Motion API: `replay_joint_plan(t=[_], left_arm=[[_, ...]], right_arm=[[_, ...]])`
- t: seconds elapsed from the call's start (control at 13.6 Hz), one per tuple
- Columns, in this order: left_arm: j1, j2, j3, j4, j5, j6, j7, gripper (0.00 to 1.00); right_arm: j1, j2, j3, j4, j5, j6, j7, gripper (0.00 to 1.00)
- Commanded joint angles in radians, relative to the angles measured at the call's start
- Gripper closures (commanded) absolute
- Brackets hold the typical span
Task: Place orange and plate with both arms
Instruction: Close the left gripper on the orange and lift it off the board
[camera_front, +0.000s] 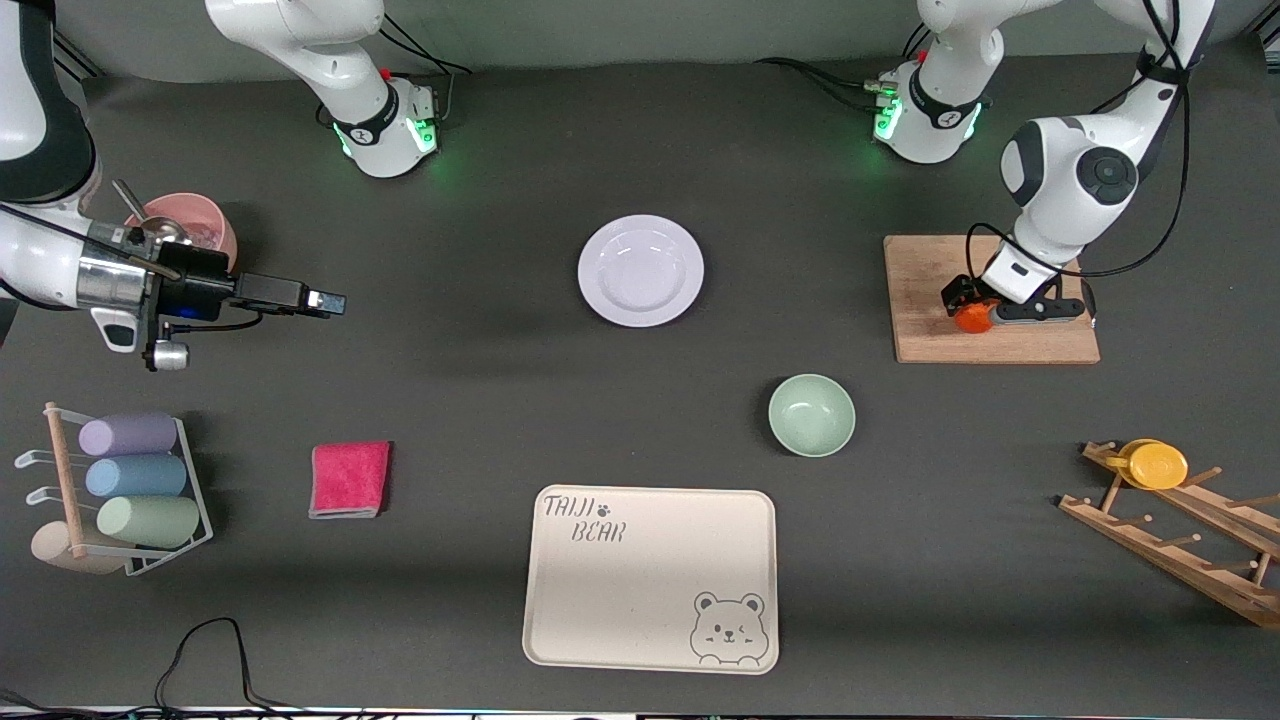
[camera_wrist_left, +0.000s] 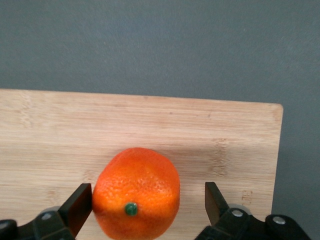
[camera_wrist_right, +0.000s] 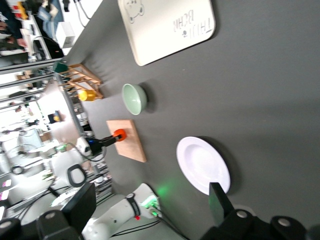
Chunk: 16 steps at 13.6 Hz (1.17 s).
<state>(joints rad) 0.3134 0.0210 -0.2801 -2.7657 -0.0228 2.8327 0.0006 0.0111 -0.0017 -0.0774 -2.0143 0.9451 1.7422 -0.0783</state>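
On a wooden cutting board (camera_front: 995, 300) toward the left arm's end of the table sits the orange (camera_wrist_left: 136, 192), with the left gripper (camera_wrist_left: 142, 207) lowered around it, fingers spread and not yet pinching. Toward the table's middle the white plate (camera_front: 640, 270) lies untouched. Well apart from it, the right gripper (camera_front: 325, 300) hangs with fingers spread, holding nothing. Neither item appears lifted or placed; nearly everything remains.
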Motion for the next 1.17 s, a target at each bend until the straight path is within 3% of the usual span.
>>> replay_joint_plan(t=[0.0,0.07,0.15,0.29,0.44,0.59,0.73,0.95,1.1], left_arm=[[-0.005,0.019,0.002,-0.012,-0.003,0.046,-0.016,0.01],[-0.004,0.03,0.002,-0.012,-0.003,0.057,-0.016,0.02],[-0.005,0.03,0.002,-0.012,-0.003,0.056,-0.016,0.1],[-0.008,0.024,0.002,-0.012,-0.003,0.041,-0.017,0.47],[-0.008,0.017,0.002,-0.002,-0.003,0.009,-0.013,1.0],[-0.011,-0.024,0.001,0.029,-0.003,-0.103,-0.013,1.0],[-0.025,-0.116,-0.013,0.089,-0.003,-0.31,-0.019,1.0],[-0.188,-0.197,-0.022,0.327,-0.064,-0.756,-0.202,1.0],[-0.265,-0.219,-0.027,0.408,-0.095,-0.841,-0.299,1.0]], right_arm=[[0.0,0.077,-0.005,-0.001,0.159,-0.007,-0.121,0.0],[0.001,0.098,-0.004,-0.004,0.193,-0.006,-0.132,0.0],[0.009,0.113,-0.002,-0.015,0.26,-0.004,-0.158,0.0],[0.015,0.173,-0.004,-0.041,0.339,-0.024,-0.294,0.0],[0.012,0.19,-0.004,-0.061,0.345,-0.032,-0.331,0.0],[0.006,0.221,-0.008,-0.067,0.354,-0.082,-0.363,0.0],[0.003,0.247,-0.018,-0.098,0.4,-0.092,-0.437,0.0],[0.006,0.272,-0.032,-0.129,0.403,-0.087,-0.544,0.0],[0.007,0.27,-0.03,-0.188,0.418,-0.081,-0.575,0.0]])
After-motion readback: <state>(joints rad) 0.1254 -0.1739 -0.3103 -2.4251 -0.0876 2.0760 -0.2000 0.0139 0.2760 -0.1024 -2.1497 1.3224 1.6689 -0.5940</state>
